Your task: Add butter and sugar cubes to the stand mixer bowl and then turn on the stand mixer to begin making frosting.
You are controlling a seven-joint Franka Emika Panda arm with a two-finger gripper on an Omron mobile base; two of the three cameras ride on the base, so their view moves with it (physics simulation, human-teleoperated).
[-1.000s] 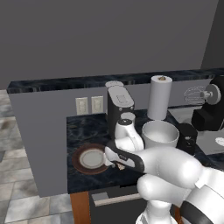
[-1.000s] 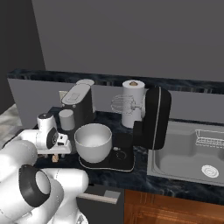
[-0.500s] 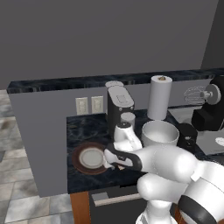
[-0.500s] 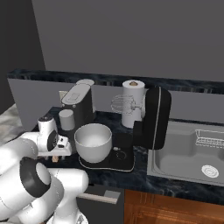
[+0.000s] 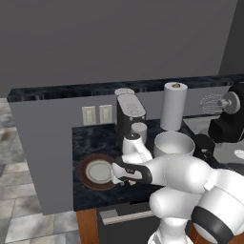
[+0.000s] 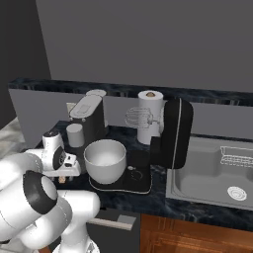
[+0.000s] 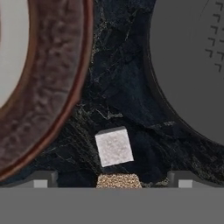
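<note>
A white sugar cube (image 7: 114,147) lies on the dark counter between the plate's brown rim (image 7: 52,87) and the coffee machine's dark rounded base (image 7: 192,78). A tan sugar cube (image 7: 118,180) sits just below it, between my fingertips (image 7: 41,177). My gripper (image 7: 113,178) (image 5: 125,178) (image 6: 64,175) hangs open low over these cubes, holding nothing. The off-white stand mixer bowl (image 5: 174,143) (image 6: 105,159) stands on the black stand mixer (image 6: 173,133) (image 5: 229,119), under the raised whisk (image 6: 138,117). The butter is out of view.
A dark grey coffee machine (image 5: 129,112) (image 6: 89,114) with a small cup (image 5: 138,129) (image 6: 75,134) stands behind the plate (image 5: 98,171). A paper towel roll (image 5: 172,106) (image 6: 149,116) is at the back. A sink (image 6: 217,173) lies to the right.
My hand has sunk slightly toward the counter beside the plate. The jaws stay open, and the plate has tilted slightly.
</note>
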